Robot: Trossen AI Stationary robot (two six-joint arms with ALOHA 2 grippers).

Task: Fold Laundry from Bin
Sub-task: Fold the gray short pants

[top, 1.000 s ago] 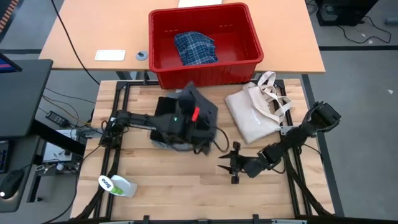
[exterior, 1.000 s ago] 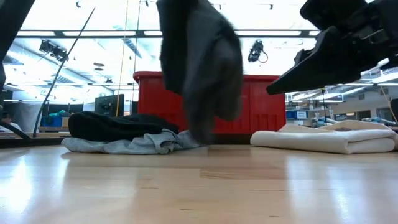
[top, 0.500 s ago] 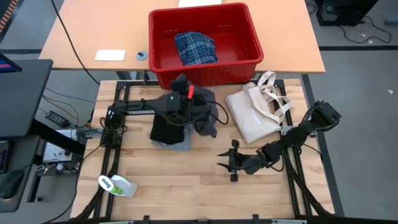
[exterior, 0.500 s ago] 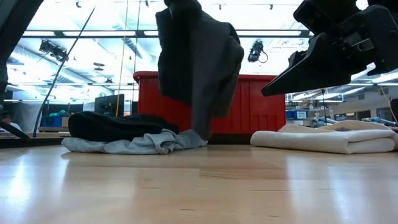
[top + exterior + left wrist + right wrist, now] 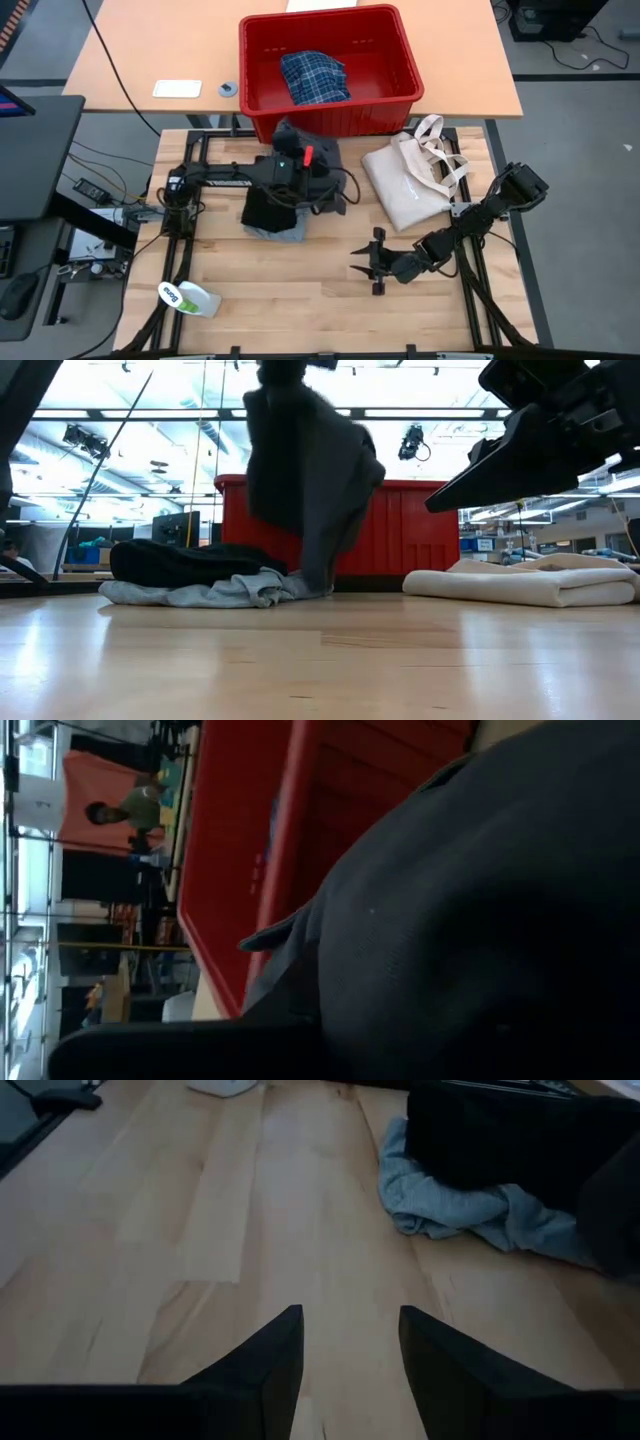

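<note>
- Left pincer (image 5: 300, 165) is pinching a dark grey garment (image 5: 310, 480) and holding it up off the bench (image 5: 300, 300); in the low view the cloth is hanging as a tall drape, long axis running top to bottom, its lowest edge just reaching the pile below.
- The drape is hanging just in front of the red bin (image 5: 330, 60), near the bin's front wall; the left wrist view is showing dark cloth and that red wall.
- On the bench beneath the left arm, a black garment (image 5: 190, 560) is lying on top of a light grey T-shirt (image 5: 235, 592); a blue plaid shirt (image 5: 313, 76) is still sitting inside the bin.
- Right pincer (image 5: 368, 262) is hovering low over bare wood, fingers spread and holding nothing, well apart from the drape.
- Key relation: from the right pincer, the hanging cloth is lying towards the bin and towards the left arm's side; the free lower edge is the part nearest it.
- Judgement: the left arm is likely laying the cloth down alone, with the right arm staying put.
- A cream tote bag (image 5: 410, 185) is sitting at the right arm's side, not involved.
</note>
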